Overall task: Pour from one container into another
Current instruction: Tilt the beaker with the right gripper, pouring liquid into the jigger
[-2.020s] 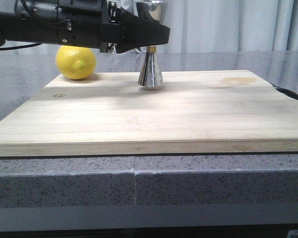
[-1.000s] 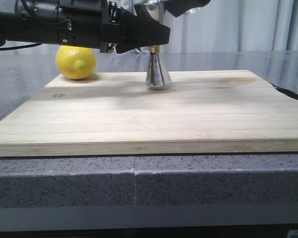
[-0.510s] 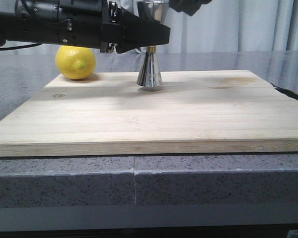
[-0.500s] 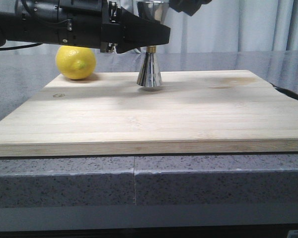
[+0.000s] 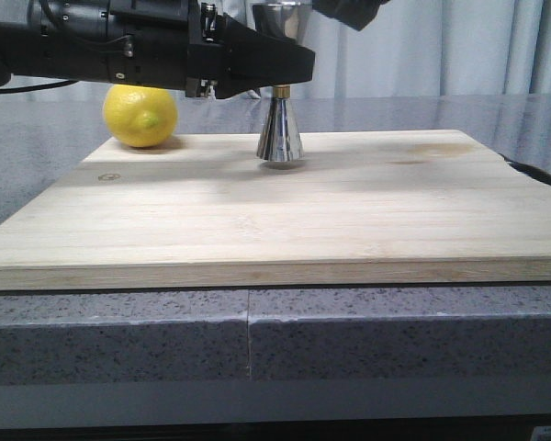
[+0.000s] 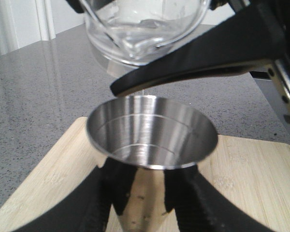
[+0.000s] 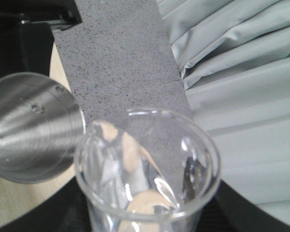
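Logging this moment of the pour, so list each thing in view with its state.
Jigger: upright on the board, held by the left hand; no liquid visible inside.
Beaker: tilted above the jigger, held by the right hand.
Lemon: whole, resting at the cutting board's far left.

yellow lemon (image 5: 140, 116) on wooden board (image 5: 285, 216), grey counter (image 5: 257, 335), curtain (image 5: 441, 46) behind.

The light is soft and even with pale shadows on the wooden board (image 5: 285, 211), bright reflections shine on the steel jigger (image 6: 152, 133) and on the beaker (image 7: 147, 169), which looks blurred up close, and the front view is a little grainy.
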`<action>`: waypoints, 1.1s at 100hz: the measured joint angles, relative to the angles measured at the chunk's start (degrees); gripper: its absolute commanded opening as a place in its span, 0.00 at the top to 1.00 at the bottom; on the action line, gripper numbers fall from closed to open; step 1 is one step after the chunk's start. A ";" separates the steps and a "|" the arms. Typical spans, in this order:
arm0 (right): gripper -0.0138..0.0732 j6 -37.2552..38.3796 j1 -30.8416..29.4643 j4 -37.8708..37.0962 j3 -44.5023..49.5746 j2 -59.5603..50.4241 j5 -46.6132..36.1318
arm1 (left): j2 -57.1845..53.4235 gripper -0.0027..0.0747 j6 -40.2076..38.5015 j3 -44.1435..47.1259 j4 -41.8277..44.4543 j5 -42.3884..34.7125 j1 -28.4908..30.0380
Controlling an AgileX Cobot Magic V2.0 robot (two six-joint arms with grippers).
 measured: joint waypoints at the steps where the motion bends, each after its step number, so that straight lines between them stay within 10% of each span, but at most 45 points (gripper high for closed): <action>1: 0.52 0.00 0.00 -0.10 0.00 0.00 0.00 | 0.00 0.63 0.00 0.00 0.00 0.00 0.00; 110: 0.52 0.00 1.08 -10.35 0.00 0.00 -1.34 | 0.00 0.63 0.00 0.00 0.00 0.00 0.00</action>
